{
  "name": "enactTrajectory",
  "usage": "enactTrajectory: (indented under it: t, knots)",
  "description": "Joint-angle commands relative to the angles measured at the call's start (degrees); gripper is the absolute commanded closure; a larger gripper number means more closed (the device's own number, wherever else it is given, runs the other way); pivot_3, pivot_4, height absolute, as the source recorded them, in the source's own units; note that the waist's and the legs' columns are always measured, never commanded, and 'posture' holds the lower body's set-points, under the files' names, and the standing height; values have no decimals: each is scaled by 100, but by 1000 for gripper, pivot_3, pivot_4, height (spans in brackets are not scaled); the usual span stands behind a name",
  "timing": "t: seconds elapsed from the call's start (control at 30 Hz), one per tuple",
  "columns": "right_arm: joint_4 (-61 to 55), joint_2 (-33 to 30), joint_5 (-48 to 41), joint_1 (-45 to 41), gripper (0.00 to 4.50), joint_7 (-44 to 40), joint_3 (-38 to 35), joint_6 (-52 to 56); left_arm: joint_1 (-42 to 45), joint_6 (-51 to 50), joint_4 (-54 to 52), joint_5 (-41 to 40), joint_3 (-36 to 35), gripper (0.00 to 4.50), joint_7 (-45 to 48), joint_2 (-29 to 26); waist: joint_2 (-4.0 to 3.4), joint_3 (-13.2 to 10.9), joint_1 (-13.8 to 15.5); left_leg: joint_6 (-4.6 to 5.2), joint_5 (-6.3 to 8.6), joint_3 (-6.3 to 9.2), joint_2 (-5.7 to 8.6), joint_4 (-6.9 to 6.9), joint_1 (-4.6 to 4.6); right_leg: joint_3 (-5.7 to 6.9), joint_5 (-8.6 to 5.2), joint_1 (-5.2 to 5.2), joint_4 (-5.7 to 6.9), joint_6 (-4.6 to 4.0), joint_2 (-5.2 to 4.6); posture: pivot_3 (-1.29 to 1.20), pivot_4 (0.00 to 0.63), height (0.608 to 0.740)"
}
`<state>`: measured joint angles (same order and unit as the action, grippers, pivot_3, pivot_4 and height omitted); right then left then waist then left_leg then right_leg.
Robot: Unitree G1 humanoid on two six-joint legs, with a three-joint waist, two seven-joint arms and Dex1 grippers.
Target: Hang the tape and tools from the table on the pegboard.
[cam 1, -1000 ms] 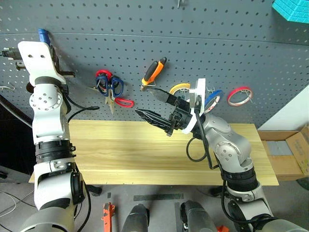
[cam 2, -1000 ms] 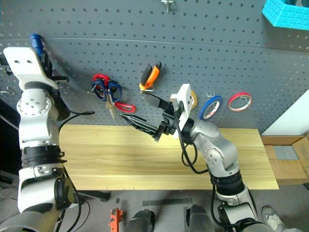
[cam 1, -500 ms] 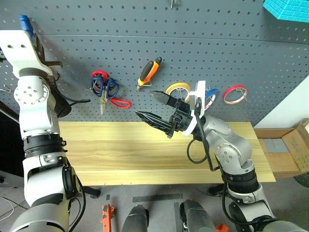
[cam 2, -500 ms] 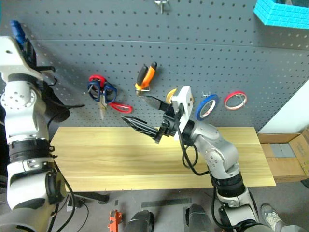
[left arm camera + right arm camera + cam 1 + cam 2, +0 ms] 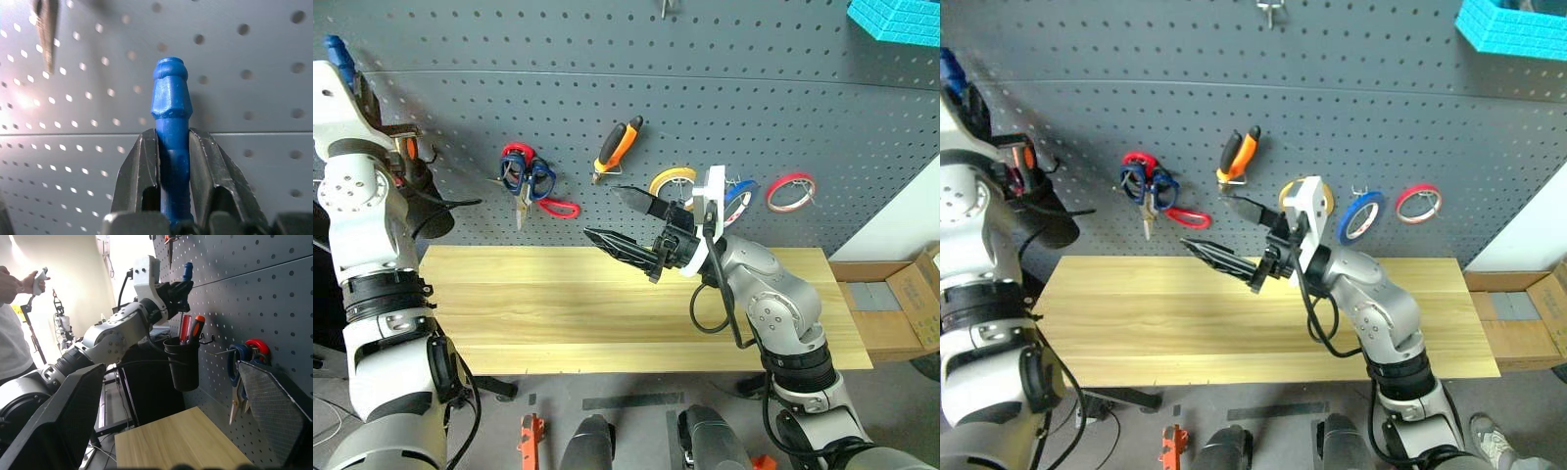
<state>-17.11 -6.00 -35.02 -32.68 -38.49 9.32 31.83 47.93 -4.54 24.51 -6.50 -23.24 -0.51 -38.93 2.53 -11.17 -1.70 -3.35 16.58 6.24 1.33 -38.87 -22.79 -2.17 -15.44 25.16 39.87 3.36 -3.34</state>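
So, left eye view: left pincer [image 5: 350, 73] is up at the far left of the pegboard [image 5: 783, 117], clamped on the blue-handled screwdriver [image 5: 337, 51], just above a black cup [image 5: 423, 211] hung on the board with red and orange screwdrivers [image 5: 406, 149] in it. Right pincer [image 5: 625, 220] hovers over the desk [image 5: 558, 313] with its jaws spread wide, nothing in them. Already hanging: pliers [image 5: 619, 145], dark blue scissors [image 5: 524, 181] tangled with red-handled scissors [image 5: 543, 201], yellow tape [image 5: 674, 178], blue tape [image 5: 744, 201] partly behind the right wrist, red tape [image 5: 793, 192]. Desk top looks bare, so the screwdriver reads as the last item. Right eye view: same layout, blue tape [image 5: 1363, 217] fully clear here on its hook. Left wrist view: blue handle [image 5: 171, 142] pinched between both fingers [image 5: 139, 171], its butt end pointing up. Right wrist view: cup [image 5: 182, 363] on the board, left pincer [image 5: 182, 286] above it holding the screwdriver, a person's hand [image 5: 14, 284] with a controller at the side. Next move likely calls for lowering the screwdriver into the cup or onto a hook, shaft down, then releasing. No readable brands, labels or writing anywhere.
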Motion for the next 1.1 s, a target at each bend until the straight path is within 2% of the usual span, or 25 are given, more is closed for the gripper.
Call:
enactTrajectory:
  t: [0.03, 0.6, 1.0, 1.1]
  knots:
    - [-198, 16, -73, -8, 0, -15, -9, -83, -88, 29, -303, -22, -93, 4009, -3, -86, 0, 0, 3, 0, 0, 0, 0, -1, 0, 0, 0, 0, 1, 0, 0, 94, 145, 740]
    - [-189, 79, -106, -24, 0, 45, -31, -68, -525, -42, -383, -112, -159, 4009, 24, -52, 0, 0, 6, 1, 1, 2, -1, -2, 0, 1, 0, -1, 3, 0, 0, 97, 169, 740]
    - [-134, 48, -28, -40, 0, 52, -44, -113, -519, -102, -437, -151, -123, 123, 32, 8, 0, 0, 6, 2, 1, 3, -1, -2, 1, 0, 0, -1, 3, 0, 0, 94, 169, 740]
    - [-121, 36, -13, -41, 0, 44, -49, -129, -521, -123, -472, -165, -130, 16, 7, 38, 0, 0, 6, 2, 1, 4, -1, -2, 1, 0, 0, -1, 3, 0, 0, 93, 168, 740]
